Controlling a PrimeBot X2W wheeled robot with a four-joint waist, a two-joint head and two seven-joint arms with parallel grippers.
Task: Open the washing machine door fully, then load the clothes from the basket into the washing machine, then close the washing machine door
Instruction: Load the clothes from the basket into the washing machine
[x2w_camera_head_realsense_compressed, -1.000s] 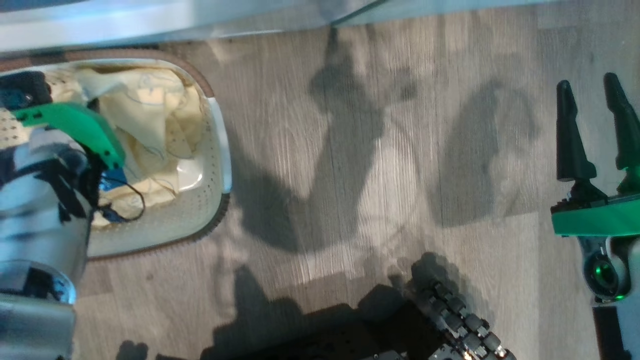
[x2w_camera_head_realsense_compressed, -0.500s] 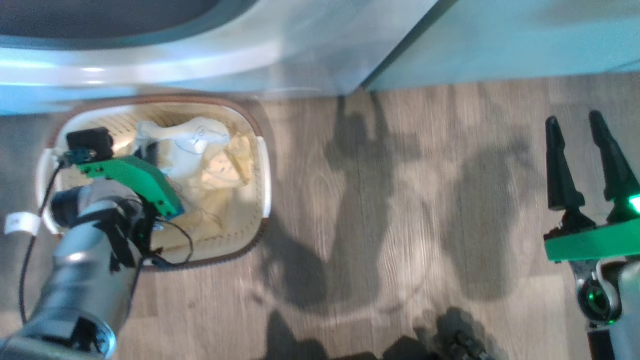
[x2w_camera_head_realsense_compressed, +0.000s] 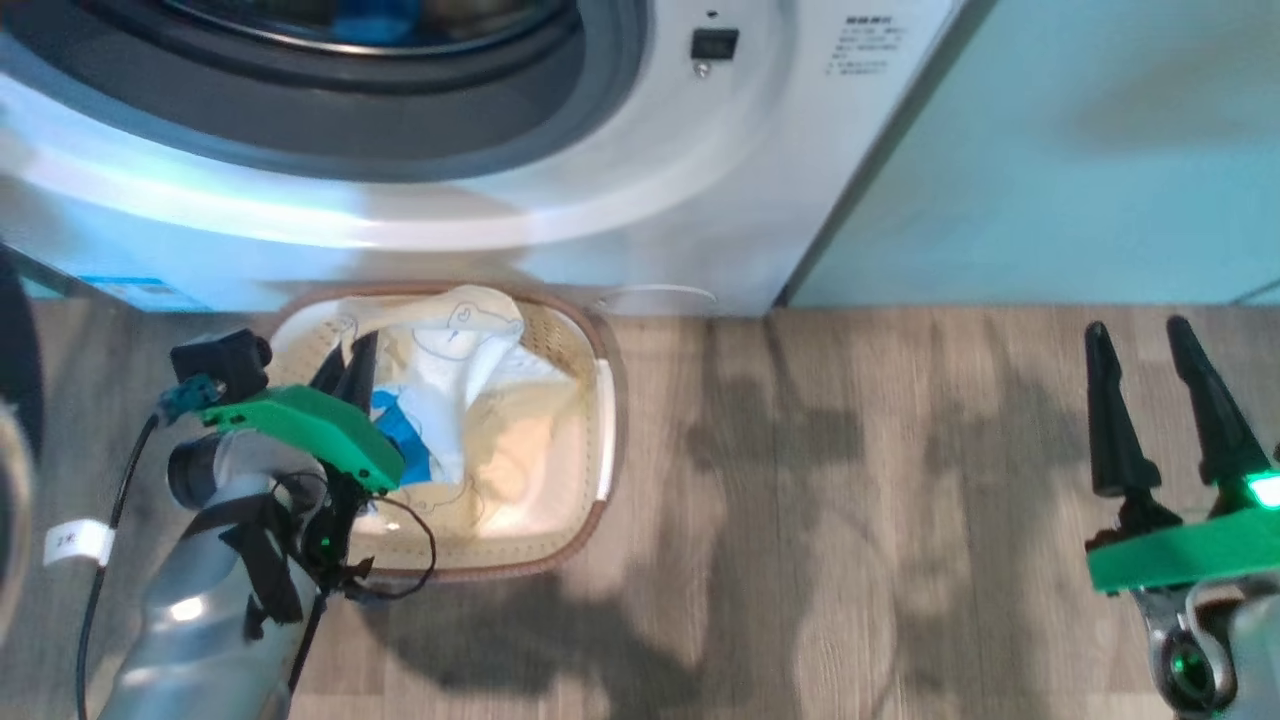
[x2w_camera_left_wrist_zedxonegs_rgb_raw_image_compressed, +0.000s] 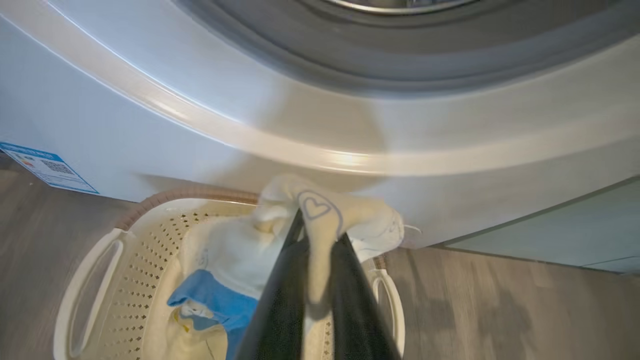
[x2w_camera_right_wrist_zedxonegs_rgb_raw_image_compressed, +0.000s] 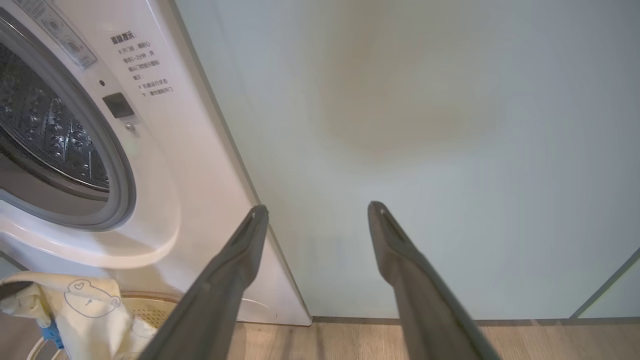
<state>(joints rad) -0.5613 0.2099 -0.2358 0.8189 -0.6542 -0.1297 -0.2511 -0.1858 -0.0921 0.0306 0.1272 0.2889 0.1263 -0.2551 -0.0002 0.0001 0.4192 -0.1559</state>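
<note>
The white washing machine (x2w_camera_head_realsense_compressed: 700, 180) fills the top of the head view, its grey-ringed opening uncovered; the steel drum (x2w_camera_right_wrist_zedxonegs_rgb_raw_image_compressed: 45, 130) shows in the right wrist view. The washing machine door is swung open to the left, its edge just in view at the far left of the head view. The cream basket (x2w_camera_head_realsense_compressed: 590, 520) stands on the floor against the machine's front. My left gripper (x2w_camera_head_realsense_compressed: 350, 365) is over the basket, shut on a cream piece of the clothes (x2w_camera_left_wrist_zedxonegs_rgb_raw_image_compressed: 320, 210) with a blue heart drawing, which hangs raised above the pile. A bright blue piece (x2w_camera_left_wrist_zedxonegs_rgb_raw_image_compressed: 215, 300) lies in the basket. My right gripper (x2w_camera_head_realsense_compressed: 1135, 330) is open and holds nothing, far right.
A pale mint cabinet (x2w_camera_head_realsense_compressed: 1050, 150) stands right of the machine, and my right gripper (x2w_camera_right_wrist_zedxonegs_rgb_raw_image_compressed: 317, 207) faces it. Grey wood floor (x2w_camera_head_realsense_compressed: 800, 500) lies between basket and right arm. A blue sticker (x2w_camera_left_wrist_zedxonegs_rgb_raw_image_compressed: 47, 167) sits low on the machine. Something blue shows inside the drum (x2w_camera_head_realsense_compressed: 370, 20).
The head camera has tilted up, bringing the machine's front into view. My left gripper has come up out of the basket with the cream piece. The right gripper stays open.
</note>
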